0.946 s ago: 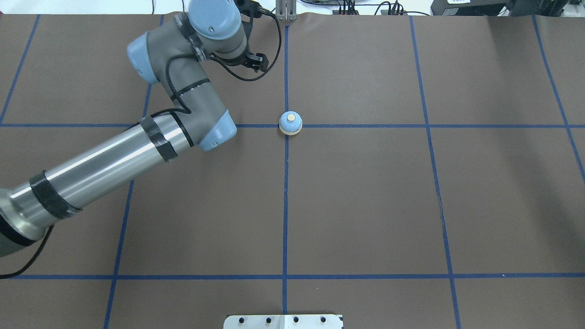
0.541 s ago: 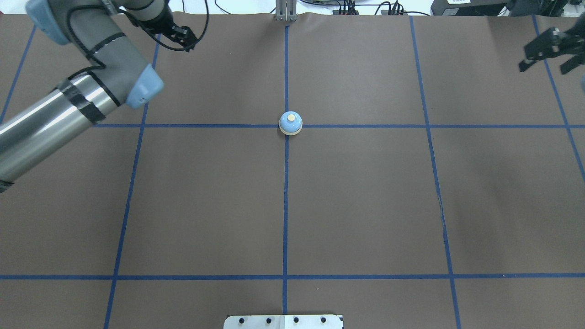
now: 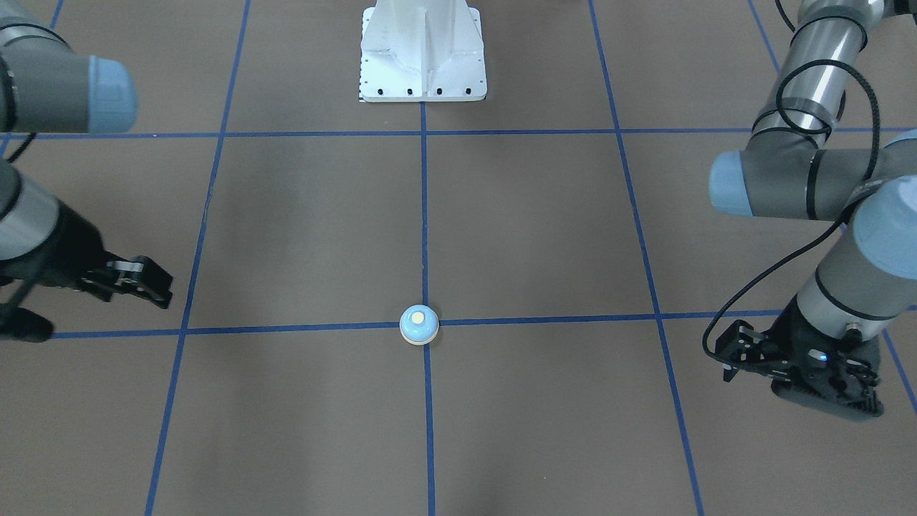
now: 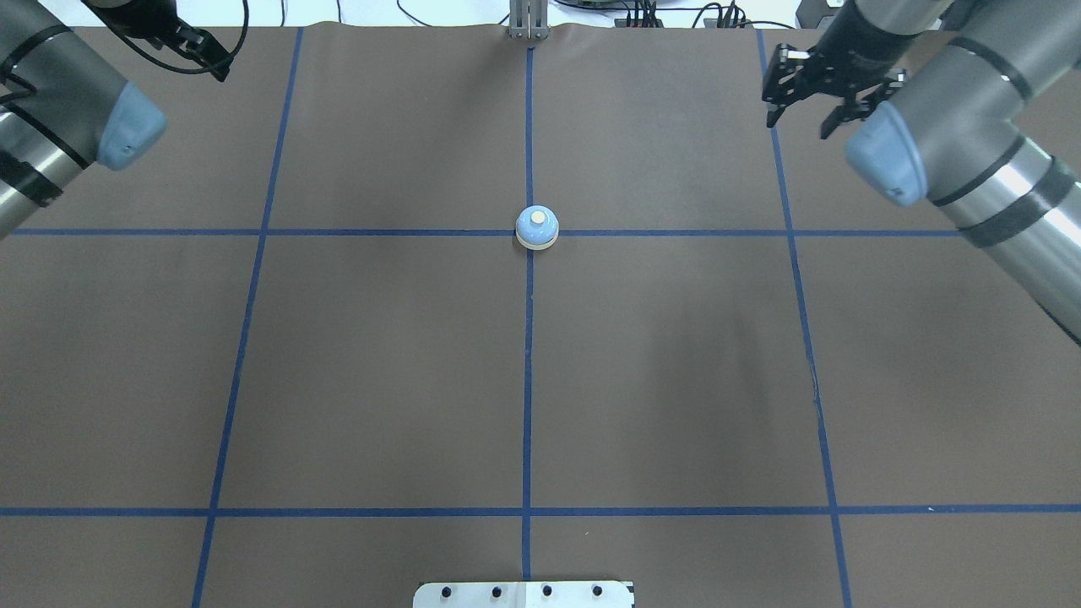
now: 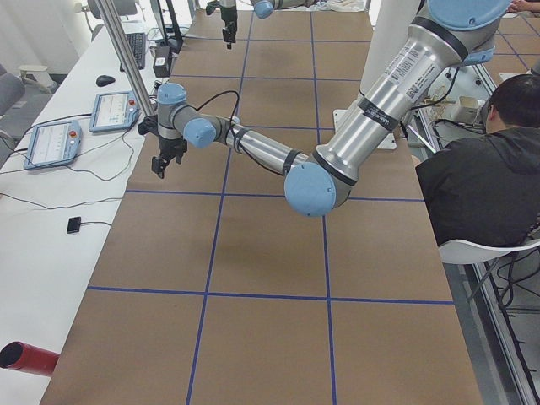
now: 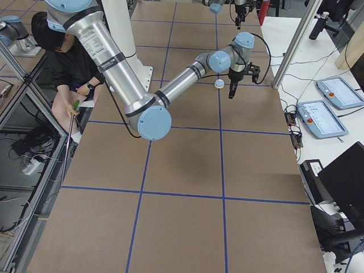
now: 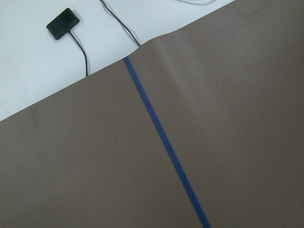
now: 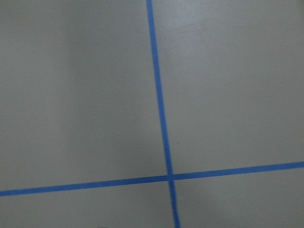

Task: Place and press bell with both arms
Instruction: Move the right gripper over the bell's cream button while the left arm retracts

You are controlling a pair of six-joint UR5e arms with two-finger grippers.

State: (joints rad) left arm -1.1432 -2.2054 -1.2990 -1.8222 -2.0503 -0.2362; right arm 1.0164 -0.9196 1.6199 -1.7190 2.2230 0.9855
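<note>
When looking down from overhead, can place the bell (image 4: 537,228) upright on a crossing of the blue tape lines (image 4: 676,232) at mid-tabletop (image 4: 380,363), cream button up, touched by neither hand. Finds the left hand (image 4: 211,59) at the far left corner, well apart from the bell, with fingers spread and gripping nothing. Finds the right hand (image 4: 798,127) toward the far right, likewise with fingers parted and empty, pointing down beside a tape line.

Switching to the front-facing camera, shows the bell on that same crossing but adds more of the white pedestal (image 3: 423,54), cut to a sliver overhead, and sets the two hands out to either side of the bell, well clear of it.

From the right end, catches the bell just beyond the right arm (image 6: 182,77) near its wrist, and a seated person (image 6: 62,57) beside the robot. From the left end, cannot pick the bell out; gains instead a red cylinder (image 5: 25,359) at the near corner.

Through the left wrist, gets only the brown cover's edge, one tape line and a small black box (image 7: 62,23) on a cable; through the right wrist, only a tape crossing (image 8: 169,177) on brown.
</note>
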